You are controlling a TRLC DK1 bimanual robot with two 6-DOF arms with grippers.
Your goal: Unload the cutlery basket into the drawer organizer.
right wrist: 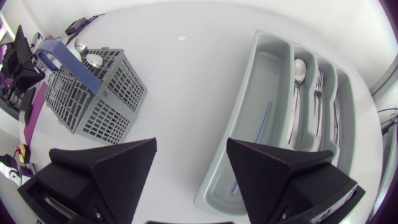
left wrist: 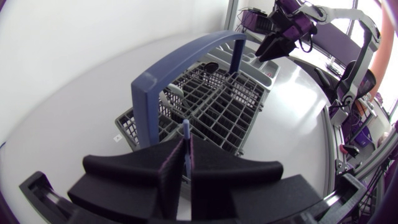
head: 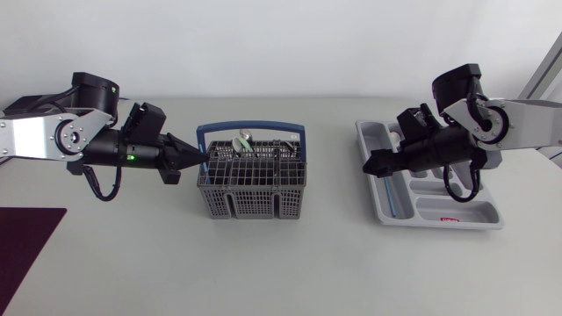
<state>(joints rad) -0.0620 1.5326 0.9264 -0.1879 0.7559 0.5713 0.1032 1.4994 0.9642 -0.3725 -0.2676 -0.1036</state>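
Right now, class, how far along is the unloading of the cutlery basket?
Done: a spoon, forks and a blue strip lie in the organizer. In hand: the left gripper is shut on a thin blue piece at the basket; the right gripper is open, empty. Left: spoons in the basket.

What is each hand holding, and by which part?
Left hand pinches a thin blue stick near one end. Right hand is open and empty.

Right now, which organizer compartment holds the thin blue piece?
The widest compartment, along the side nearest the basket; the narrower ones beside it hold silver cutlery.
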